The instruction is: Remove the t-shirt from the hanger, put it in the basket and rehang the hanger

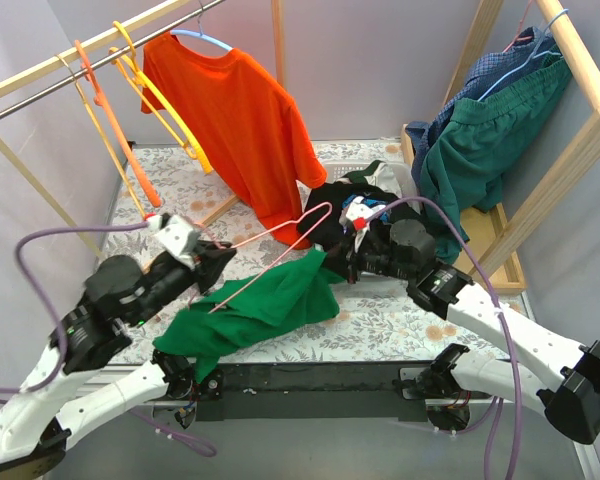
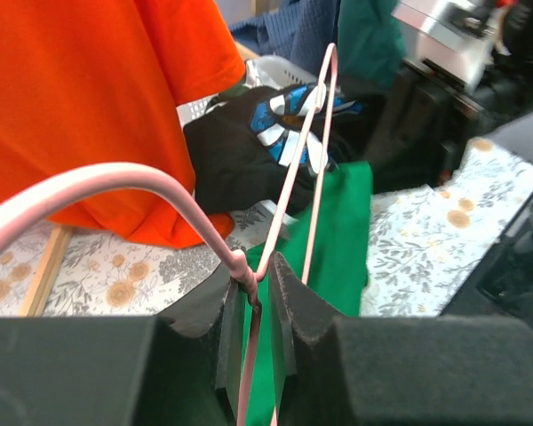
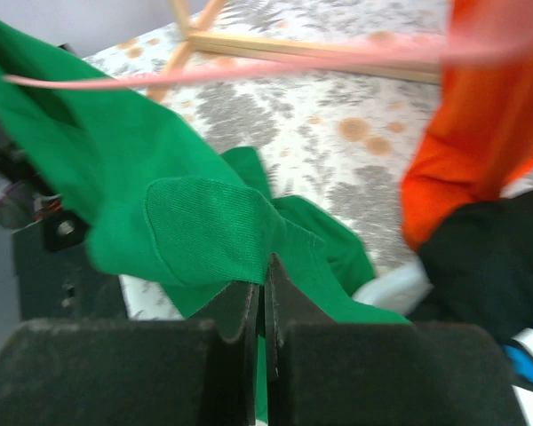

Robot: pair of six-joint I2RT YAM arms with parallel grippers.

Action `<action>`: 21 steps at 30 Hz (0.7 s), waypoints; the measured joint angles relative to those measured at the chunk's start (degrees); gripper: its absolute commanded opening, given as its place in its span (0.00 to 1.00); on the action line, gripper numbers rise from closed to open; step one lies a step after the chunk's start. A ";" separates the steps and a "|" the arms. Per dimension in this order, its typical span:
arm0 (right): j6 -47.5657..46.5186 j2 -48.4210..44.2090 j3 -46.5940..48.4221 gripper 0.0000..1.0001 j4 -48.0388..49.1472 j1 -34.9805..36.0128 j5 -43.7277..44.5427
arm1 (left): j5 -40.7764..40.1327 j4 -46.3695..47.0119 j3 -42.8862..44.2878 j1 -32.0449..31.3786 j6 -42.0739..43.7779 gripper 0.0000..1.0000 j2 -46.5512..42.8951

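A green t-shirt (image 1: 265,305) lies bunched on the flowered table, with one part still draped over a pink wire hanger (image 1: 270,255). My left gripper (image 1: 218,258) is shut on the hanger's twisted neck (image 2: 246,275), just below the hook. My right gripper (image 1: 332,262) is shut on a fold of the green t-shirt (image 3: 222,231) at its right end. In the left wrist view the hanger's wires (image 2: 306,151) run away over the green cloth (image 2: 333,240). In the right wrist view a pink wire (image 3: 249,69) crosses above the shirt.
An orange t-shirt (image 1: 242,130) hangs on a blue hanger from the rail at the back left, beside empty orange and yellow hangers (image 1: 115,125). A pile of black clothes (image 1: 355,205) lies behind the grippers. Blue and dark green garments (image 1: 480,130) hang on the right wooden rack.
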 measured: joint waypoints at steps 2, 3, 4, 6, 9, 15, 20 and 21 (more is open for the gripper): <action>0.83 -0.20 -2.14 0.01 2.10 2.29 -0.74 | 0.09 3.58 -2.14 0.00 0.87 0.00 3.34; 1.42 -0.11 -3.17 0.01 2.91 3.61 -0.74 | 0.17 4.87 -2.78 0.00 1.40 0.00 4.81; 1.64 0.04 -3.74 0.04 3.21 4.26 -0.74 | 0.20 5.64 -3.02 0.00 1.90 0.00 6.16; 1.75 0.52 -4.46 0.30 3.28 5.95 -0.44 | 0.22 7.17 -3.02 0.00 2.91 0.00 8.90; 1.60 0.28 -4.66 0.49 2.12 8.07 1.14 | 0.31 8.04 -2.99 0.00 4.02 0.00 11.26; -2.56 -7.39 -1.14 0.58 -8.31 9.73 4.15 | 1.90 6.99 -2.14 0.00 5.29 0.00 11.67; -11.10 -7.30 16.44 0.58 -20.22 9.75 3.37 | 7.65 4.52 0.98 0.00 5.53 0.00 12.20; -12.59 -6.51 19.67 0.57 -21.31 9.75 2.99 | 9.05 3.93 1.84 0.00 5.55 0.00 12.66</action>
